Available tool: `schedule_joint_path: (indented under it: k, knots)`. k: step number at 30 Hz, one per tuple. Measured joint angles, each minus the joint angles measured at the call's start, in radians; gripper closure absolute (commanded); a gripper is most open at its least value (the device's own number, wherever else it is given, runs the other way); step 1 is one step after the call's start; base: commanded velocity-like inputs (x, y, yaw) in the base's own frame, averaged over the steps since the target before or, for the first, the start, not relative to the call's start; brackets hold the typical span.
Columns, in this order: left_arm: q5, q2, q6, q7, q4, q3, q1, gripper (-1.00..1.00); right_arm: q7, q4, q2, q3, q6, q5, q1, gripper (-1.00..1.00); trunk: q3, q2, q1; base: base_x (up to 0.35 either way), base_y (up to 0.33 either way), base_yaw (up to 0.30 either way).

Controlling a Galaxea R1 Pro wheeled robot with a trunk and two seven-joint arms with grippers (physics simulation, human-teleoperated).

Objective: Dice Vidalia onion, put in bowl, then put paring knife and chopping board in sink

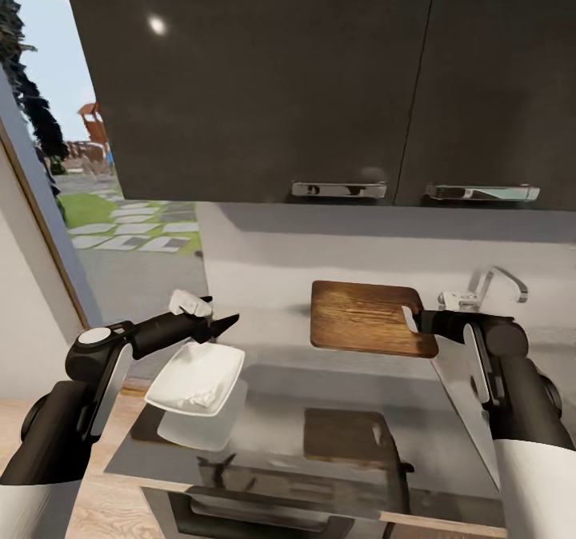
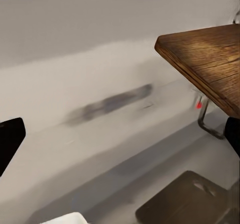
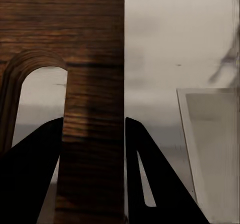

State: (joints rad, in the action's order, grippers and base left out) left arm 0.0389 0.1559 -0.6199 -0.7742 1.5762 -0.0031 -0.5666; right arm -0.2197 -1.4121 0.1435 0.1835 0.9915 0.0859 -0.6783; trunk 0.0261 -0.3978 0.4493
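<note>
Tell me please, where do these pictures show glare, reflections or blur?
Head view: a bright glare spot on the upper cabinet; the glossy countertop mirrors the lifted chopping board and the bowl. Left wrist view: a blurred dark smear on the wall. Right wrist view: the board's grain is sharp.

Chopping board [image 1: 364,317]: dark brown wood, visible grain, matt. Surface [image 1: 448,435]: glossy grey, steel-like, mirrors board and bowl. Bowl [image 1: 196,377]: smooth white, possibly ceramic. Upper cabinets [image 1: 256,75]: dark, glossy; handles [image 1: 338,190] chrome. Tap [image 1: 488,287] polished metal.
</note>
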Motion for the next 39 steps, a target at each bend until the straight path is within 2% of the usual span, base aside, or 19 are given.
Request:
schedule_joint_path:
  k: [5,26,39]
  knots:
    - [0.0,0.0,0.0,0.0,0.0,-0.003,0.0,-1.0,0.0,0.0,0.0,0.0,0.001,-0.002,0.0,1.0,-0.005,0.0,0.0,0.0,-0.042,-0.222]
    - [0.0,0.0,0.0,0.001,0.0,-0.002,-0.001,-1.0,0.0,0.0,-0.001,-0.002,0.002,0.003,-0.001,1.0,-0.022,-0.001,0.0,-0.026,-0.234,-0.246]
    - [0.0,0.0,0.0,0.001,0.0,0.001,-0.001,-1.0,-0.001,0.0,-0.001,-0.006,-0.002,0.0,-0.001,1.0,-0.028,-0.002,0.0,0.0,-0.018,-0.138]
